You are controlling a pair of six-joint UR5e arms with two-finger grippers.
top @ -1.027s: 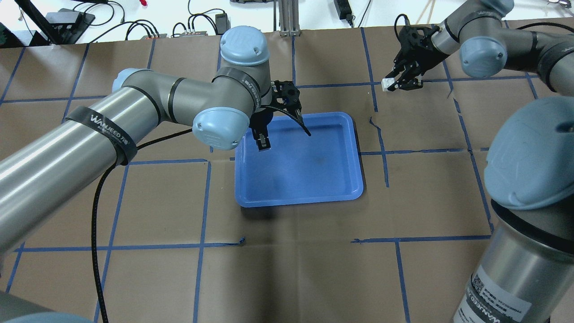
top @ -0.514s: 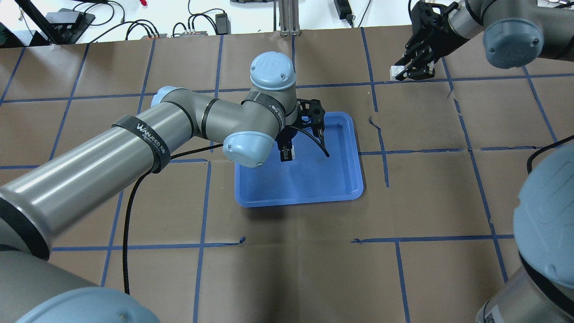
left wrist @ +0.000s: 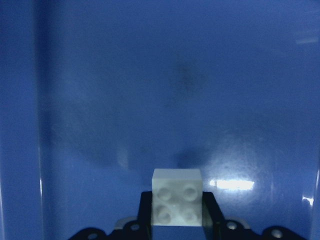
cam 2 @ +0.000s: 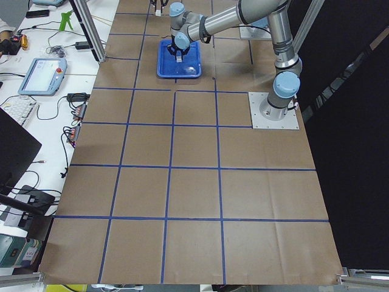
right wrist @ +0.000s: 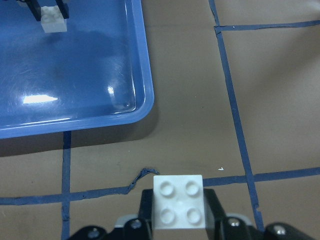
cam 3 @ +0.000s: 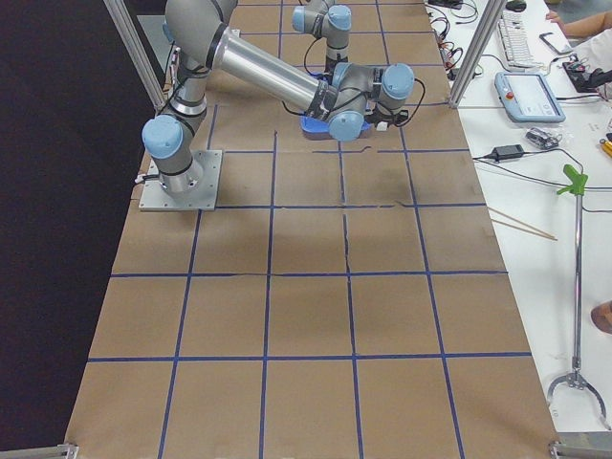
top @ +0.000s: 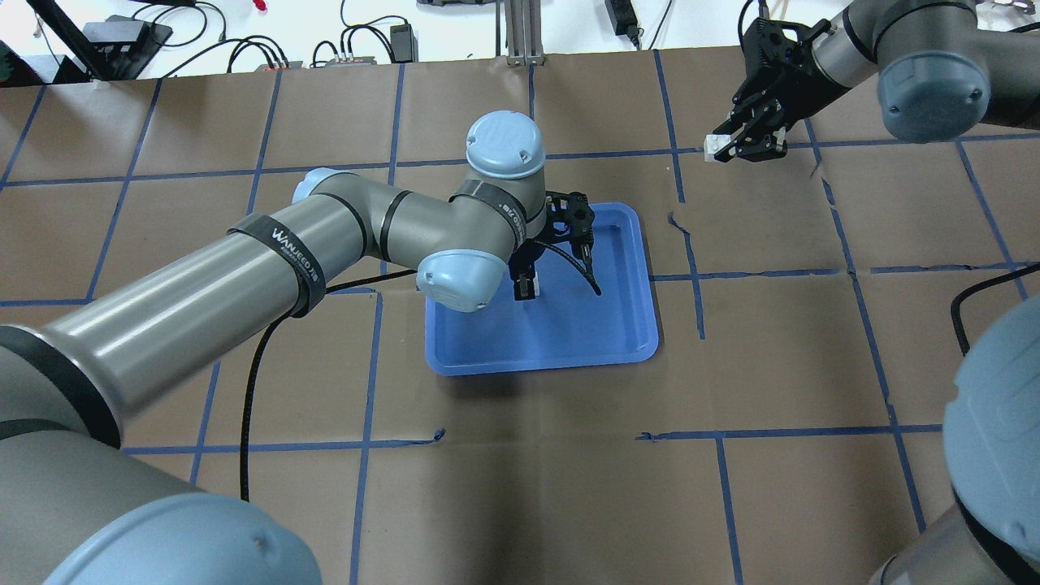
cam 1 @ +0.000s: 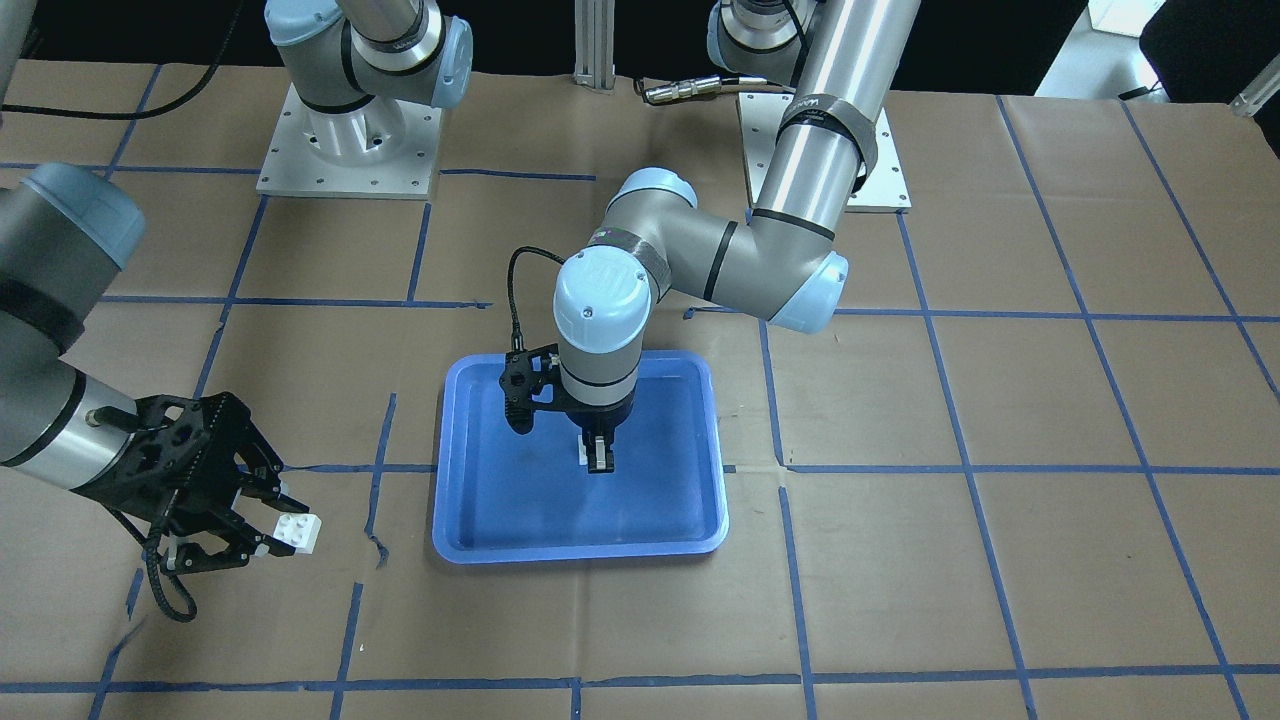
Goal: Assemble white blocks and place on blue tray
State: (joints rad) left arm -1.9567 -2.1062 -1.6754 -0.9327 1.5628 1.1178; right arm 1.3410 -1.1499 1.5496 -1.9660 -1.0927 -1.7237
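Observation:
The blue tray lies at the table's middle; it also shows in the front view. My left gripper is shut on a white block and holds it low over the tray's inside, studs toward the wrist camera. My right gripper is shut on the other white block, above the brown paper beyond the tray's far right corner. This block shows with four studs in the right wrist view and in the front view. The two blocks are apart.
Brown paper with blue tape grid lines covers the table. A black cable hangs from the left arm beside the tray. Cables and power bricks lie along the far edge.
My left gripper has moved right, from the tray's left rim to over its middle, still holding its block. My right gripper has risen with its block.

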